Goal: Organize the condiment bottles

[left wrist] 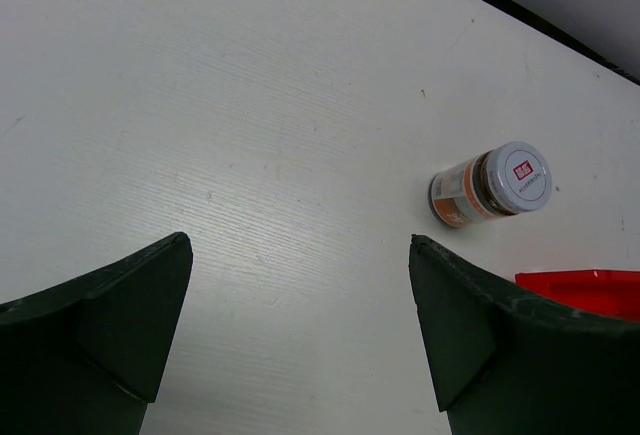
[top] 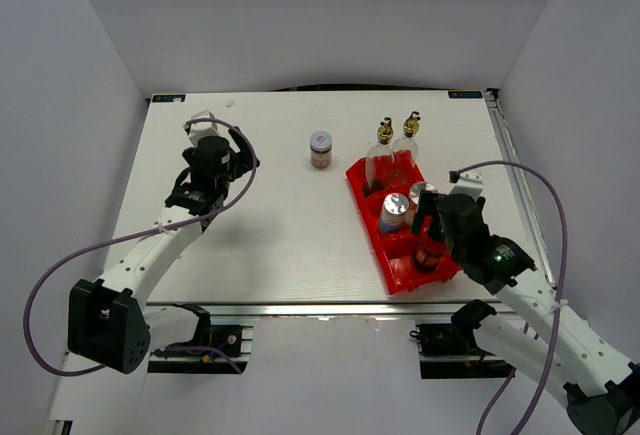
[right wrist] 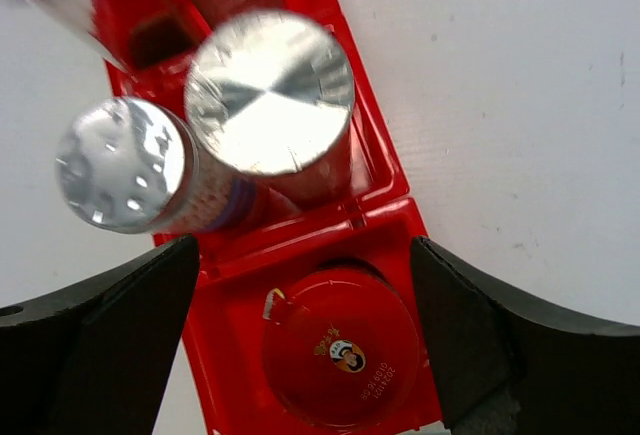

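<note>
Five of the six condiment bottles (top: 395, 210) are found inside the red bin (top: 363, 200), which is set on the right half of the table (top: 270, 225). The two glass bottles (top: 384, 137) with gold stoppers are stood side by side at its far end. The two silver-topped shakers (right wrist: 270, 90) are packed close together in the middle compartment, and the red-lidded jar (right wrist: 340, 355) is seated upright in the near compartment. The grey-lidded jar (left wrist: 492, 185) is stood outside on the bare table, well apart from the bin and to the left of its far end. The right gripper (right wrist: 302, 250) is held directly above the red-lidded jar, its jaws spread wide to either side of the lid, and nothing is gripped. The left gripper (left wrist: 300, 255) is held over the left part of the table, jaws likewise wide apart and empty, with the grey-lidded jar seen beyond them.
</note>
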`<action>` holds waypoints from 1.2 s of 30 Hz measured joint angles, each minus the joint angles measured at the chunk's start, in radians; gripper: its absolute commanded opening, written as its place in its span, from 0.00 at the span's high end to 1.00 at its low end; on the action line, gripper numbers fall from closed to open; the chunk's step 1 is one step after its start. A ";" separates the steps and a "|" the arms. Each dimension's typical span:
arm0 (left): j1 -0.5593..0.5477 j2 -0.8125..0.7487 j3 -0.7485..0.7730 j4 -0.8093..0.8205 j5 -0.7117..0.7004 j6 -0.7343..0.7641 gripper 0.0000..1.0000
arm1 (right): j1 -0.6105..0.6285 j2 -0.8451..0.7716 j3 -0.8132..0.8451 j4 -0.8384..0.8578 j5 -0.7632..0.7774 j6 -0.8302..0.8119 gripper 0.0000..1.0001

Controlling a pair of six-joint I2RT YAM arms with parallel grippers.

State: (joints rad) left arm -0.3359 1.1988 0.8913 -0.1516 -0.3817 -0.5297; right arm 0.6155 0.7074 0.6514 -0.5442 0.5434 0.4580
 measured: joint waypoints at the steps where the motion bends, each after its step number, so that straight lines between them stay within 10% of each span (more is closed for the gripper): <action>1: 0.000 0.000 0.000 -0.002 -0.002 0.002 0.02 | 0.000 -0.002 0.020 -0.008 0.002 -0.010 0.11; 20: 0.000 0.000 0.071 -0.074 -0.050 0.005 0.02 | 0.298 0.455 0.471 0.085 -0.287 -0.330 0.11; 36: 0.027 -0.185 -0.108 -0.186 -0.203 -0.100 0.02 | 0.099 1.251 1.104 0.145 -0.333 -0.325 0.11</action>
State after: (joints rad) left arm -0.3084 1.0134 0.7830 -0.3374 -0.5842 -0.6300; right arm 0.7147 1.9583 1.7554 -0.3992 0.2100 0.1329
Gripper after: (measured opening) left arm 0.981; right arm 0.895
